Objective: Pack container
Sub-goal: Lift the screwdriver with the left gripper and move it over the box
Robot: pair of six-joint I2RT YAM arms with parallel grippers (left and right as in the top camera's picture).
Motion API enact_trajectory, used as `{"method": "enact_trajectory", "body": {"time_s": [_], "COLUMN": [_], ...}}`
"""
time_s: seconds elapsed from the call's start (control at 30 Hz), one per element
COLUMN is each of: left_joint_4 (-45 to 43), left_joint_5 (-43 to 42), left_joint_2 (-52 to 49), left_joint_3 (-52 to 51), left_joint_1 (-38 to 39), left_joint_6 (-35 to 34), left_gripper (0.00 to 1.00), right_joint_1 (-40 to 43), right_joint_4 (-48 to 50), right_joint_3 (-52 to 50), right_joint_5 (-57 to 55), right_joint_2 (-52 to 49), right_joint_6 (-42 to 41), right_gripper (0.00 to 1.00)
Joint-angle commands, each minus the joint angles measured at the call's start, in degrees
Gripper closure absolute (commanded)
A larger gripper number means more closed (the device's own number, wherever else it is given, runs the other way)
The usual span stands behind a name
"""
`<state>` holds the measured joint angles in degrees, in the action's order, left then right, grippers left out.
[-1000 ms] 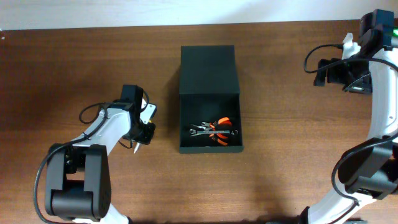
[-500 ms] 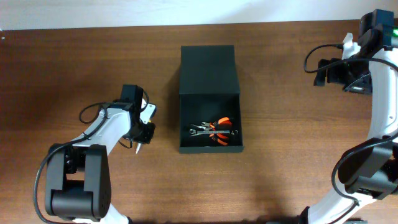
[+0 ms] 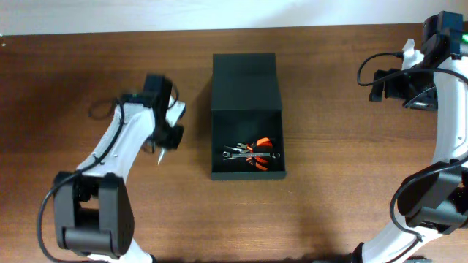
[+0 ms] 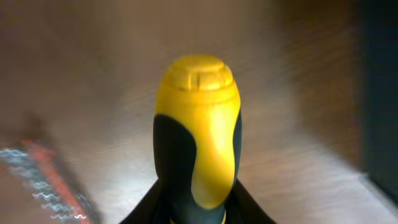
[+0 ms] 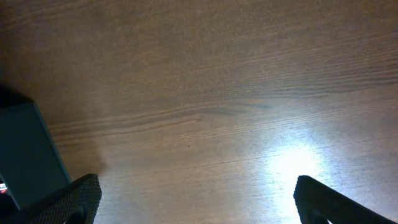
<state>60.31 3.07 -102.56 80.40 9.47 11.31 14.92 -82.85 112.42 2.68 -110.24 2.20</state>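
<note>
Overhead shows one container [image 3: 246, 80] lying open mid-table, with one orange-handled pliers [image 3: 257, 146] and one silver wrench [image 3: 234, 153] inside. Left of it, the left gripper [image 3: 168, 137] pinches one yellow-and-black handle [image 4: 198, 130]. Far right of it, the right gripper [image 5: 199, 204] has its fingers spread wide.

yellow-black handle [image 4: 198, 130] cut off at bottom edge, table [image 4: 93, 93] behind blurred, container [image 3: 245, 128] contents indistinct

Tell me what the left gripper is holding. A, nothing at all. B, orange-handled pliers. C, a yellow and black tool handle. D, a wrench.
C: in the left wrist view a yellow and black tool handle stands between the fingers of the left gripper, while the orange-handled pliers and the wrench lie inside the open container.
</note>
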Motion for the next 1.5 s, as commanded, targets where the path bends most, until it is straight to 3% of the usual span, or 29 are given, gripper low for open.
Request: {"method": "enact_trajectory", "body": {"time_s": [0.0, 0.13, 0.37, 0.8, 1.03, 1.1, 1.33, 1.47], "left_joint_4": [4.26, 6.82, 5.09, 3.76, 2.01, 1.88, 4.07, 11.08], "left_joint_5": [-0.02, -0.04, -1.25, -3.34, -3.34, -3.30, -0.39, 1.20], "left_joint_2": [3.32, 3.32, 1.62, -16.70, -20.90, -20.90, -20.72, -19.41], "left_joint_3": [10.62, 17.09, 17.14, 17.14, 17.14, 17.14, 20.63, 29.57], "left_joint_1": [5.14, 13.22, 25.20, 24.35, 24.22, 24.22, 24.22, 24.11], "left_joint_6": [3.61, 12.63, 34.07, 35.76, 35.69, 35.67, 30.60, 27.93], "left_gripper": [0.98, 0.98, 0.99, 0.98, 0.98, 0.89, 0.36, 0.28], "right_joint_1": [-0.26, -0.26, -0.26, -0.26, -0.26, -0.26, -0.26, -0.26], "right_joint_4": [-0.07, -0.17, -0.28, -0.90, -1.01, -1.09, -1.05, -1.11], "right_joint_3": [-0.07, -0.07, -0.07, -0.07, -0.07, -0.07, -0.07, -0.07], "right_joint_5": [0.52, 0.52, 0.52, 0.52, 0.52, 0.52, 0.52, 0.52], "right_joint_2": [0.04, 0.04, 0.04, 0.04, 0.04, 0.04, 0.04, 0.04], "right_joint_6": [0.33, 0.33, 0.35, 0.35, 0.35, 0.35, 0.35, 0.35], "right_gripper": [0.01, 0.01, 0.01, 0.01, 0.01, 0.01, 0.01, 0.01]}}
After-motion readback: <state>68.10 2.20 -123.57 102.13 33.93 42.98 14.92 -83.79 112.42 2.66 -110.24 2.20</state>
